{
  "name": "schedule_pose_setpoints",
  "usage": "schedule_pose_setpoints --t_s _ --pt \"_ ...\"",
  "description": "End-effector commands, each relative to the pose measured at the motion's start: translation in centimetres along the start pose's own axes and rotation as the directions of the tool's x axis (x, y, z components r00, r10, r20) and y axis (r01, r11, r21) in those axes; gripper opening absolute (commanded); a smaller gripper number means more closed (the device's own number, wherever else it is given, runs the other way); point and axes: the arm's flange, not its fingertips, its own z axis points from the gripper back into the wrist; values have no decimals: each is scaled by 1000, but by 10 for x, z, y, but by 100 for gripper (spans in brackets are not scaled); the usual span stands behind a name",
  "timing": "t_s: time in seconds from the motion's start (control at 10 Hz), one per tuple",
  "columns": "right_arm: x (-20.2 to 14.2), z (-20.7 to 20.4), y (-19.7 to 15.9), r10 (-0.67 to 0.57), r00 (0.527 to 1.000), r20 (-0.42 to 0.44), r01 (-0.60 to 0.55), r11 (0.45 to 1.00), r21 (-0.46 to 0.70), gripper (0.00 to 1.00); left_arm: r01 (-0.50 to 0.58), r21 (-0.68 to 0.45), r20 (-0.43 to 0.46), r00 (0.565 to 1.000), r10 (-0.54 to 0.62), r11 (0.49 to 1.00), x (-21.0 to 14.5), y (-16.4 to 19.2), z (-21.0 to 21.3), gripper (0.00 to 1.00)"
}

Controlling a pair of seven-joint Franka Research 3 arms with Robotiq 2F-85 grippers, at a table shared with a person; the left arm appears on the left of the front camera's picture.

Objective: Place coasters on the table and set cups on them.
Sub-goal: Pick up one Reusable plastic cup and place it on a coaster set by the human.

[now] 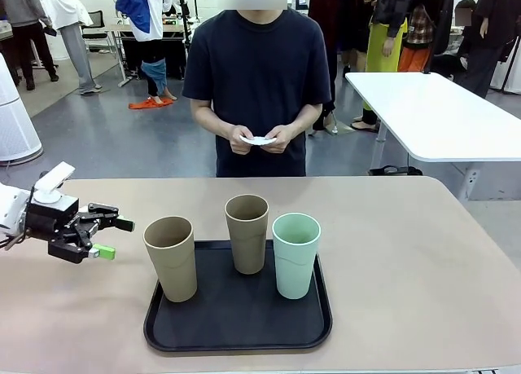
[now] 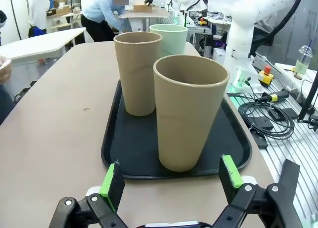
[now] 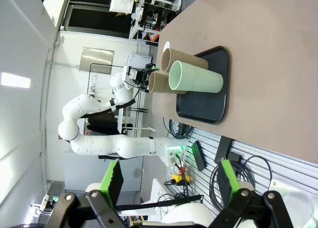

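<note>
Three cups stand on a black tray (image 1: 236,321) on the beige table (image 1: 407,260): a tan cup (image 1: 171,258) at the tray's left edge, a second tan cup (image 1: 247,233) behind the middle, and a mint green cup (image 1: 295,254) on the right. The person across the table holds the white coasters (image 1: 259,140) in both hands at waist height. My left gripper (image 1: 116,238) hovers open just left of the left tan cup (image 2: 189,118), which fills the space ahead of its fingers. My right gripper (image 3: 169,177) is open and empty, high and far from the cups (image 3: 196,79).
A white table (image 1: 440,113) stands behind on the right, with people beyond it. Bare tabletop lies left, right and beyond the tray (image 2: 124,138). Cables (image 2: 263,118) and the other arm's white base (image 2: 248,24) sit off the table's near edge.
</note>
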Motion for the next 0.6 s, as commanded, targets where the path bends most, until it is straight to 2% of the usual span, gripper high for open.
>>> schedule_pose_setpoints --t_s 0.0,0.3,0.4,0.5 --pt "1 0 -1 21 1000 3 -21 999 24 100 -17 -22 -39 999 16 1000 -3 -4 0 100" --pt "1 0 -1 21 1000 3 -21 999 24 100 -3 -20 -17 1000 3 1000 -3 -3 0 100" --pt "1 0 -1 21 1000 3 -21 999 24 100 -10 -21 -16 1000 10 1000 -1 10 -14 100" --pt "1 0 -1 21 1000 3 -21 999 24 100 14 -1 -46 999 -14 1000 -2 6 -26 100"
